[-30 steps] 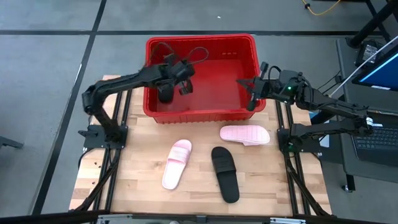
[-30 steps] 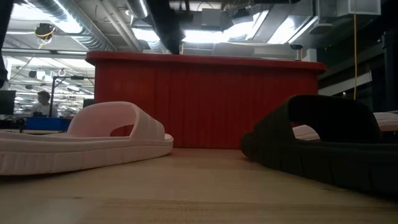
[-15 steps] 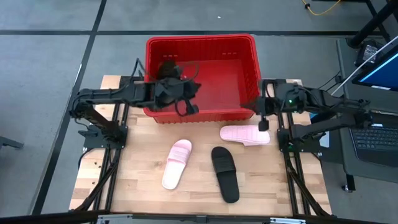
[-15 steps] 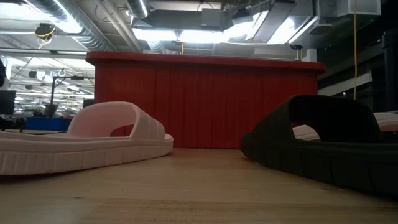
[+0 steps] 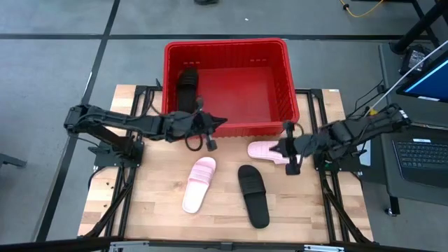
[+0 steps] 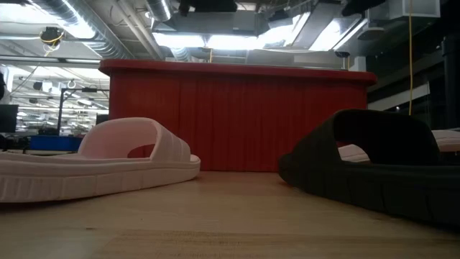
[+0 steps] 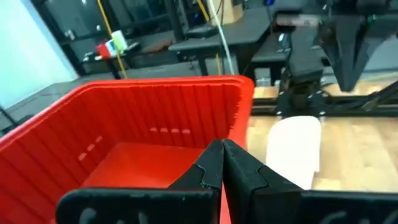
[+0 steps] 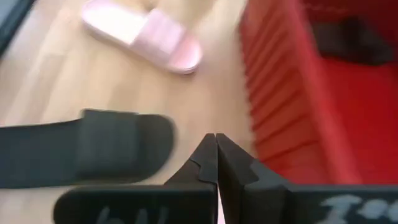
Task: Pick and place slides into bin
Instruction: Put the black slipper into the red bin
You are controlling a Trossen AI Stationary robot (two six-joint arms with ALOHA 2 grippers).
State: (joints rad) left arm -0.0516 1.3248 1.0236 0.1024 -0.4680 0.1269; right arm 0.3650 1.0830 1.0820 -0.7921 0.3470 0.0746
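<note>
The red bin [image 5: 231,87] stands at the table's far middle. One black slide [image 5: 187,87] lies on the bin's floor by its left wall. On the table lie a pink slide [image 5: 199,183], a second pink slide [image 5: 275,150] and a black slide [image 5: 253,194], each on its sole. My left gripper [image 5: 221,121] is shut and empty, level above the bin's near wall. My right gripper [image 5: 286,145] is shut and empty, slanting down above the right pink slide's toe end. The left wrist view shows the left gripper's shut fingertips [image 7: 222,155]; the right wrist view shows the right gripper's [image 8: 216,149].
The bin's near wall [image 6: 237,119] rises behind the pink slide [image 6: 100,162] and the black slide [image 6: 374,169] in the low view. Bare wood lies along the table's near edge [image 5: 210,227]. A laptop [image 5: 420,150] sits off the table's right side.
My left gripper has drawn back out of the bin toward the table's near edge and levelled out; the black slide that was at it now lies in the bin. My right gripper has swung from the bin's right rim toward the near edge and sunk above the right pink slide.
</note>
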